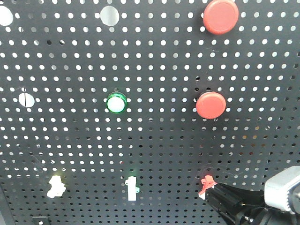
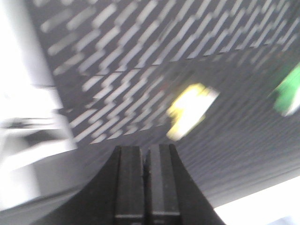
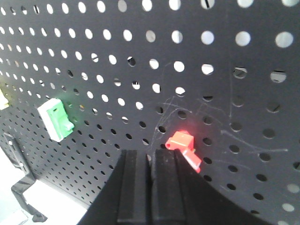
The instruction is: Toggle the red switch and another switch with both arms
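Setting: a black metal pegboard panel (image 1: 154, 154) stands upright, full of small round holes, with buttons and switches mounted on it.

Red switch: the small red plastic toggle switch (image 1: 205, 184) sits low on the panel, directly below the lower of two large round red push buttons (image 1: 211, 104). That is the landmark for everything below.

Right claw: the right arm's black pointed claw (image 1: 212, 194) on its light grey boxy housing reaches in from the lower right of the red switch. Its fingers are pressed together with no gap, pinching nothing. In the right wrist view the tips (image 3: 151, 157) lie just beside the red switch (image 3: 183, 147), at its left edge; I cannot tell whether they touch it.

Left claw: seen only in its own blurred wrist view, the left claw (image 2: 144, 154) is also pressed together and empty. A pale yellowish switch (image 2: 190, 110) lies ahead of it and apart from it; this is likely the cream-coloured switch (image 1: 56, 185) far to the left of the red switch.

Other switches: a white and green switch (image 1: 131, 188) sits between the cream one and the red one, level with both.

Progress: by my judgement the right arm is at the point of toggling the red switch; whether it has flipped I cannot tell. The second switch looks untouched, with the left arm short of it.
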